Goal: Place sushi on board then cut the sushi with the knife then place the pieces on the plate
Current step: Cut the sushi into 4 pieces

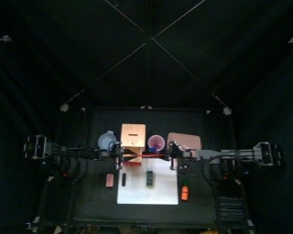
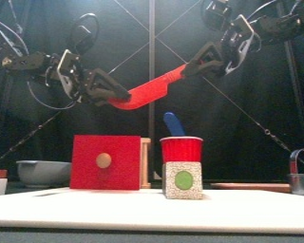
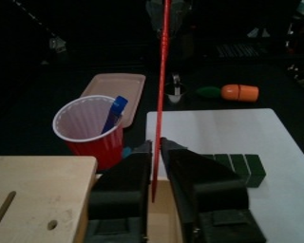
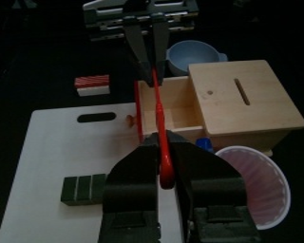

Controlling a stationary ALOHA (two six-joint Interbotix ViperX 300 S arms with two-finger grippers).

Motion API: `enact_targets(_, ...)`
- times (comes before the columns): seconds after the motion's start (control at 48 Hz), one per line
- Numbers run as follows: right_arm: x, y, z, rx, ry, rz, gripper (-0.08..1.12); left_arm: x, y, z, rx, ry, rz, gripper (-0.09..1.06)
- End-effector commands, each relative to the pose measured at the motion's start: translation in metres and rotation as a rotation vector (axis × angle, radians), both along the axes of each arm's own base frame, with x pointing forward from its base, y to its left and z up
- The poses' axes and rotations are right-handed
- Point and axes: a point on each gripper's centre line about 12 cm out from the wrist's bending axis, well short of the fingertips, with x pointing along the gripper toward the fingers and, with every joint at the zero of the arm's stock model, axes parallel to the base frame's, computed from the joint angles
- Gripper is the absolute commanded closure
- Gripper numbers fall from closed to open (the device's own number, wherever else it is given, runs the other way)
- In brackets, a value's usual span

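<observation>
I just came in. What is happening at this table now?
The right arm holds one red knife in the air above the table: the left gripper is part open around one end, the right gripper is shut on the other. The sushi roll lies on the white board, not yet cut. The blue knife stands in the red cup.

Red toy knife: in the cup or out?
Out: red toy knife held midair by right gripper; red cup holds only blue knife.
</observation>
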Motion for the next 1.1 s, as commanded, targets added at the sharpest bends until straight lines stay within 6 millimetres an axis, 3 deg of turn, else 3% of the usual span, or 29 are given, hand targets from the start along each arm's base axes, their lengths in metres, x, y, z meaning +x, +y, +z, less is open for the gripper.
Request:
enact_targets(0.021, -0.002, 0.003, 0.001, 0.004, 0.004, 0.007, 0.64, 0.001, 0.001, 0.006, 0.0, -0.002, 0.003, 0.66)
enact_targets(0.146, -0.01, 0.015, -0.025, 0.023, 0.163, 0.027, 0.64, 0.002, -0.002, 0.006, 0.001, 0.009, -0.005, 0.66)
enact_targets(0.312, -0.016, 0.031, -0.053, 0.095, 0.352, 0.036, 0.64, 0.004, -0.032, -0.004, -0.004, 0.075, -0.096, 0.66)
enact_targets(0.5, -0.023, 0.049, -0.076, 0.158, 0.472, 0.056, 0.65, 0.013, -0.052, -0.018, -0.029, 0.12, -0.137, 0.66)
enact_targets(0.833, -0.039, 0.063, -0.099, 0.171, 0.545, 0.089, 0.65, 0.047, -0.067, -0.049, -0.024, 0.203, -0.17, 0.66)
enact_targets(1.104, -0.043, 0.065, -0.112, 0.157, 0.587, 0.098, 0.65, 0.054, -0.072, -0.065, 0.071, 0.339, -0.218, 0.66)
